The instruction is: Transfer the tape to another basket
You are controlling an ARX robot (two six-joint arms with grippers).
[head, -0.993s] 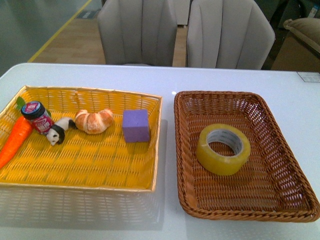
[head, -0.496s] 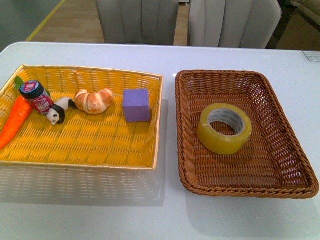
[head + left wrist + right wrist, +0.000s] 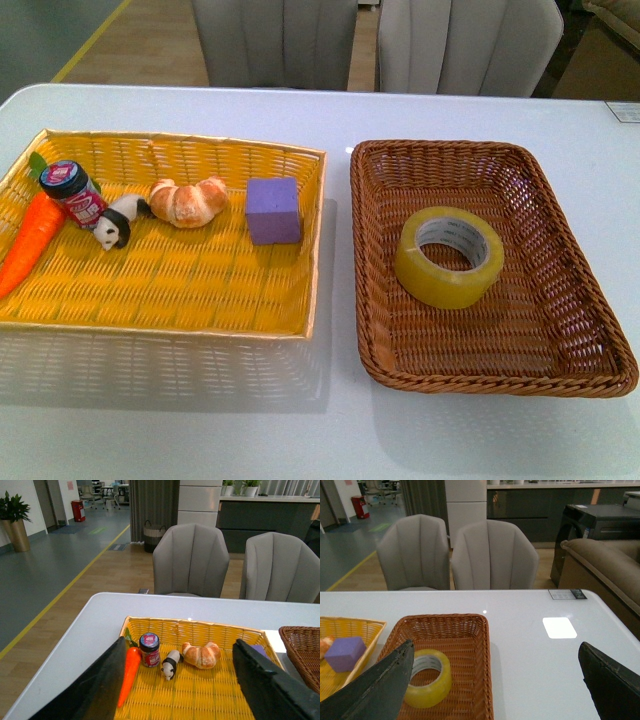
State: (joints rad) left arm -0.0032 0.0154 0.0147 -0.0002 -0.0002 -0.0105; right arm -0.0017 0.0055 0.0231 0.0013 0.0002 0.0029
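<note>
Carrot (image 3: 28, 242) tip cut by front view edge; jar (image 3: 74, 194) label unreadable.

The left gripper (image 3: 182, 680) stands wide open, its two dark fingers (image 3: 100, 685) spread apart above the near part of a bright yellow basket (image 3: 200, 627) that sits on the white tabletop (image 3: 100, 615). In that basket lie an orange carrot (image 3: 129, 672), a small jar (image 3: 149, 650) just beside it, a panda figure (image 3: 170, 664) and a croissant (image 3: 201, 654). The brown basket (image 3: 300, 647) shows only its corner at the edge, and two grey chairs (image 3: 190, 560) stand behind the tabletop.
</note>
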